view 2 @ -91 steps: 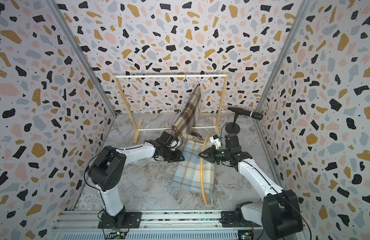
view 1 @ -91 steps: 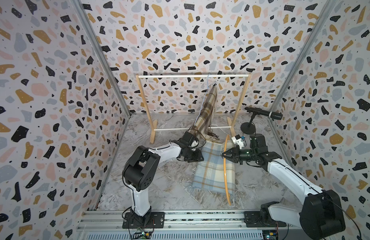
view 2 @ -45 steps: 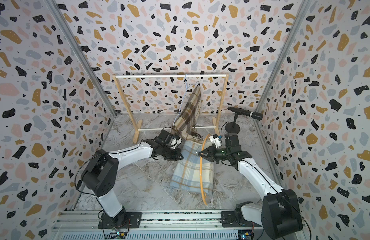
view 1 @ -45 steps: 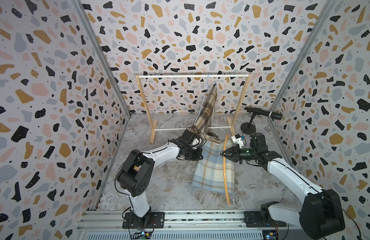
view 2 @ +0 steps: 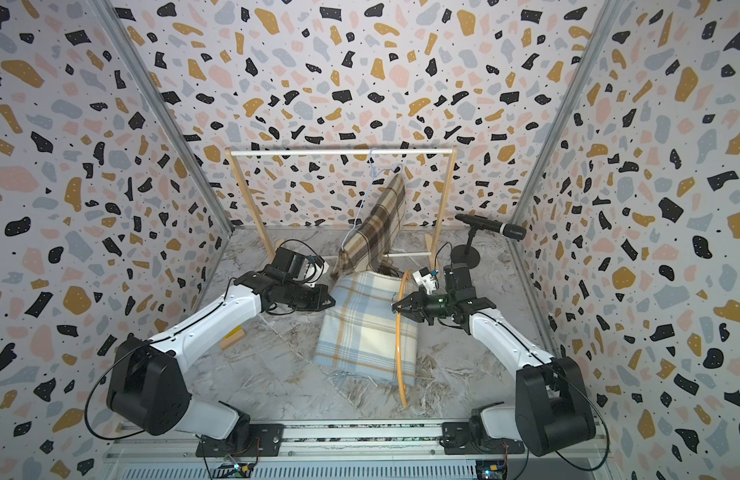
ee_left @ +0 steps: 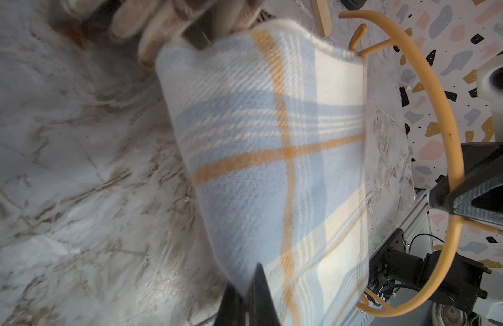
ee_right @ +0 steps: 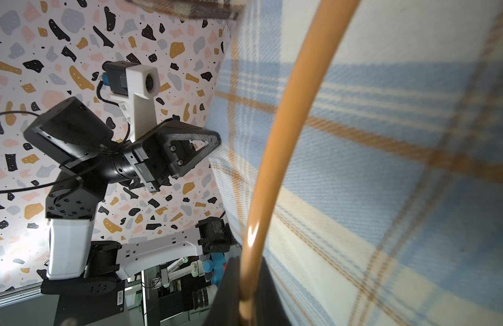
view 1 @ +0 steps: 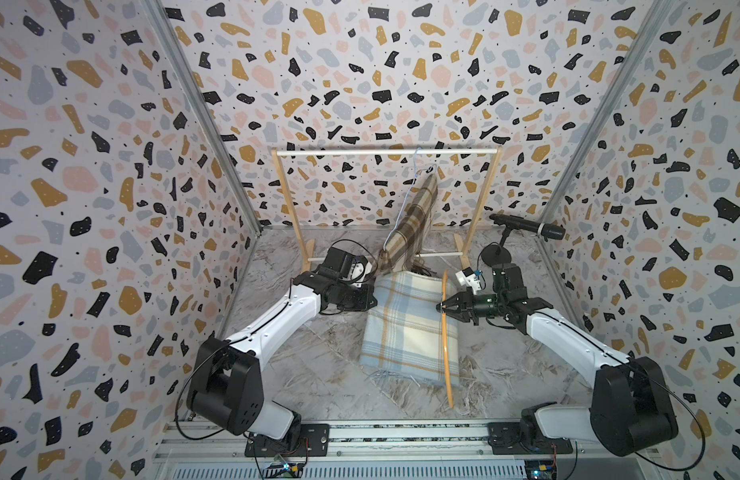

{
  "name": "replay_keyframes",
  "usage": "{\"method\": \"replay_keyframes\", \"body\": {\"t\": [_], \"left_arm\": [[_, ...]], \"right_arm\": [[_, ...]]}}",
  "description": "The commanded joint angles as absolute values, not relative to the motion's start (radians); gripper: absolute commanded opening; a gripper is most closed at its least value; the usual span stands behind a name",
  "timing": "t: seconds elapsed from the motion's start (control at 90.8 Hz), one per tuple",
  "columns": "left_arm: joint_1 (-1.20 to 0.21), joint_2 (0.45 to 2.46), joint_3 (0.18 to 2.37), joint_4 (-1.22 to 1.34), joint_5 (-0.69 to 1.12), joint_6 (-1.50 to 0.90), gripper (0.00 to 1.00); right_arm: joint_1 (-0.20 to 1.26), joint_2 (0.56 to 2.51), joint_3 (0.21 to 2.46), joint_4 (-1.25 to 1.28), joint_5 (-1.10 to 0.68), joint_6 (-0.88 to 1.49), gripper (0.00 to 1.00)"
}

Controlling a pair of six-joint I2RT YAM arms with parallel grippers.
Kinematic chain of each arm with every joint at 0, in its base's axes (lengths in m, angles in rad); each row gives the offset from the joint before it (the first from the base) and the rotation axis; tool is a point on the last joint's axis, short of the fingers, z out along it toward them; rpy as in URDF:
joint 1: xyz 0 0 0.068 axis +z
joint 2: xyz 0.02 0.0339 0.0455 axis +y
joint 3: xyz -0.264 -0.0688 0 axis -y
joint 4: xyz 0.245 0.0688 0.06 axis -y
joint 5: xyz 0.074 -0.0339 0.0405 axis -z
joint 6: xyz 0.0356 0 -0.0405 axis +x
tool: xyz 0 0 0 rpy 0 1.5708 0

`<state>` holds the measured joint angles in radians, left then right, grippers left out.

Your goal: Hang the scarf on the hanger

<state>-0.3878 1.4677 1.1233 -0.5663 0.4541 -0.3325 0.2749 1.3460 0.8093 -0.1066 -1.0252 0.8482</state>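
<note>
Clamped shut on the left edge of the blue plaid scarf (view 1: 405,332) with the left gripper (view 1: 371,301), at frame centre in both top views. Pinched tight on the orange hanger (view 1: 446,357) with the right gripper (view 1: 442,307), just right of centre, hoop crossing the scarf's right side. Behind, at upper centre, a wooden rack (view 1: 384,152) bearing a brown plaid scarf (view 1: 414,220).

Marbled floor (view 1: 310,374), blue scarf (view 1: 405,332), wooden rack (view 1: 360,152), microphone stand (view 1: 496,254), wooden block (view 2: 231,337)
</note>
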Motion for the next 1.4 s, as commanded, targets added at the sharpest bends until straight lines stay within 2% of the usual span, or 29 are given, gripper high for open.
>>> {"method": "replay_keyframes", "body": {"t": [0.0,0.165,0.33,0.573,0.881,0.958,1.035,1.068,1.387], "left_arm": [[-0.355,1.447,1.103,-0.585,0.424,-0.296,0.0],[-0.353,1.493,1.059,-0.549,0.392,-0.291,0.0],[-0.354,1.552,1.023,-0.481,0.43,-0.323,0.0],[-0.362,1.563,0.938,-0.37,0.487,-0.4,0.0],[-0.378,1.566,0.899,-0.313,0.517,-0.44,0.0],[-0.378,1.554,0.909,-0.322,0.516,-0.441,0.09],[-0.378,1.533,0.929,-0.356,0.501,-0.426,0.27],[-0.378,1.52,0.938,-0.379,0.491,-0.417,0.31],[-0.393,1.217,1.09,-0.626,0.491,-0.367,0.44]], "right_arm": [[0.272,1.349,0.808,-0.08,-1.036,0.817,0.0],[0.272,1.312,0.831,-0.072,-1.055,0.853,0.0],[0.272,1.234,0.832,0.017,-1.093,1.015,0.0],[0.272,1.145,0.9,0.045,-1.024,1.177,0.0],[0.272,1.143,0.983,0.191,-0.971,1.361,0.0],[0.271,1.143,1.013,0.219,-0.953,1.398,0.0],[0.276,1.137,1.042,0.221,-0.938,1.419,0.0],[0.278,1.133,1.05,0.223,-0.929,1.433,0.0],[0.296,1.095,1.151,0.095,-0.819,1.451,0.0]]}}
